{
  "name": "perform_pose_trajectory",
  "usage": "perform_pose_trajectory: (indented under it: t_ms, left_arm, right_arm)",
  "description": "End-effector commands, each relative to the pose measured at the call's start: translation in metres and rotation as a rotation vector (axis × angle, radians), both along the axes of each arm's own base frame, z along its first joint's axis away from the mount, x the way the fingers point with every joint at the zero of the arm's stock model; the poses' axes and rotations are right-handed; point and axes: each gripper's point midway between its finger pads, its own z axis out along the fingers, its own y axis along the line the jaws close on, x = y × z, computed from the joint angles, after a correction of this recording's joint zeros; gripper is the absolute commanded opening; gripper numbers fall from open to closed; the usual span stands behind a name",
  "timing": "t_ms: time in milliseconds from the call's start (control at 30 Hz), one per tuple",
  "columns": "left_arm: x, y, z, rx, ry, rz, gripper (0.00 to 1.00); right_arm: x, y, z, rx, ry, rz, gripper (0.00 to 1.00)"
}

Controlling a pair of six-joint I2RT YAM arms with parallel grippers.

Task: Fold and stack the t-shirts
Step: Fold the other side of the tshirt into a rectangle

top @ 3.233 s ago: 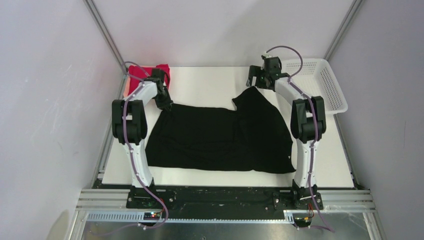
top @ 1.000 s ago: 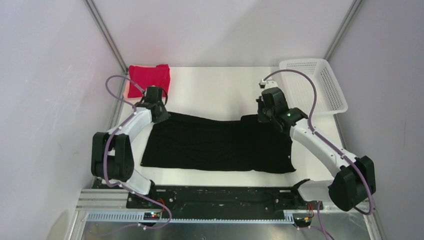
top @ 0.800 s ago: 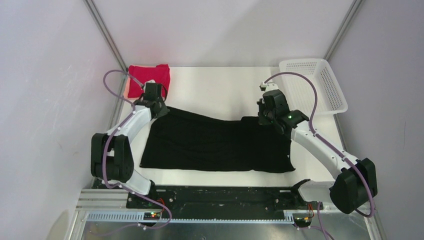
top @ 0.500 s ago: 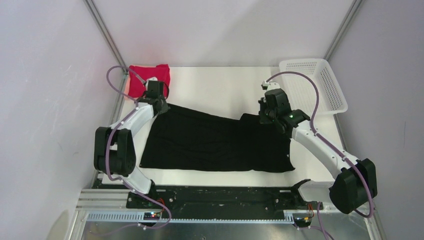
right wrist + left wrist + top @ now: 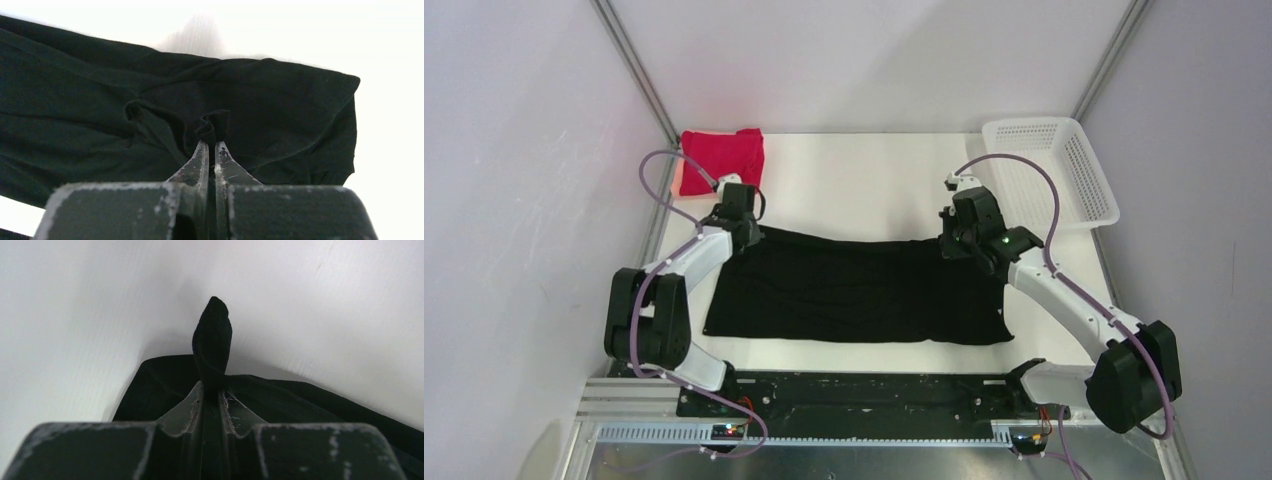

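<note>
While both jaws clamp the black t-shirt point(image 5: 854, 295) at its far corners, another fold's underway; next, probably lay edge flat, release.

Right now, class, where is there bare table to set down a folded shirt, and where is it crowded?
Free: the far table strip between red shirt and basket, beyond the black shirt. Crowded: the middle, where left gripper and right gripper clamp that shirt's far corners.
</note>
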Motion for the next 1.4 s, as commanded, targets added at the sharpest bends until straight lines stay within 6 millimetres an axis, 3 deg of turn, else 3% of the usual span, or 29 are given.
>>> perform_pose_trajectory:
  t_ms: [0, 367, 533, 567, 600, 633, 733, 833, 933, 967, 1000, 1033, 1100, 1167, 1200, 1267, 1367]
  left_arm:
    - [0.001, 0.001, 0.019, -0.002, -0.110, 0.030, 0.19]
    - [-0.032, -0.013, 0.004, -0.054, -0.122, 0.035, 0.22]
    - [-0.052, -0.008, -0.009, -0.066, -0.115, 0.091, 0.23]
    - [-0.055, -0.007, -0.010, -0.074, -0.119, 0.109, 0.26]
    - [-0.060, -0.004, -0.012, -0.071, -0.121, 0.122, 0.38]
    - [-0.062, -0.003, -0.013, -0.080, -0.126, 0.141, 0.41]
    - [-0.077, 0.007, -0.012, -0.077, -0.133, 0.220, 0.46]
    - [-0.092, 0.023, 0.008, -0.078, -0.175, 0.361, 0.56]
    - [-0.112, 0.030, 0.034, -0.151, -0.256, 0.464, 0.81]
    - [-0.116, 0.031, 0.037, -0.167, -0.276, 0.472, 0.95]
    - [-0.117, 0.030, 0.053, -0.210, -0.342, 0.475, 0.97]
    - [-0.117, 0.027, 0.067, -0.249, -0.391, 0.458, 0.99]
    - [-0.115, 0.020, 0.087, -0.298, -0.441, 0.411, 0.99]
    - [-0.108, 0.006, 0.102, -0.341, -0.451, 0.332, 1.00]
    - [-0.104, 0.000, 0.104, -0.334, -0.437, 0.279, 1.00]
    - [-0.087, -0.030, 0.105, -0.375, -0.385, 0.103, 1.00]
    - [-0.050, -0.054, 0.093, -0.319, -0.251, -0.058, 1.00]
  right_arm:
    - [-0.011, 0.003, 0.010, 0.044, -0.015, 0.014, 0.00]
    - [-0.036, 0.001, -0.016, 0.055, 0.067, 0.034, 0.00]
    - [-0.052, -0.003, -0.034, 0.062, 0.119, 0.026, 0.00]
    - [-0.057, -0.004, -0.039, 0.059, 0.136, 0.025, 0.00]
    - [-0.060, -0.005, -0.042, 0.055, 0.147, 0.024, 0.02]
    - [-0.064, -0.007, -0.048, 0.049, 0.162, 0.019, 0.05]
    - [-0.081, -0.013, -0.061, 0.029, 0.225, -0.007, 0.10]
    - [-0.112, -0.015, -0.075, 0.011, 0.314, -0.009, 0.35]
    - [-0.134, -0.014, -0.075, 0.030, 0.340, 0.003, 0.44]
    - [-0.141, -0.014, -0.072, 0.042, 0.340, 0.008, 0.59]
    - [-0.143, -0.014, -0.071, 0.048, 0.336, 0.008, 0.68]
    - [-0.145, -0.013, -0.065, 0.061, 0.313, 0.016, 0.91]
    - [-0.140, -0.015, -0.055, 0.078, 0.254, 0.004, 0.99]
    - [-0.125, -0.016, -0.043, 0.100, 0.168, -0.022, 1.00]
    - [-0.118, -0.019, -0.039, 0.103, 0.133, -0.043, 1.00]
    - [-0.102, -0.014, -0.031, 0.136, 0.064, -0.053, 1.00]
    - [-0.076, 0.002, -0.026, 0.186, -0.001, -0.030, 1.00]
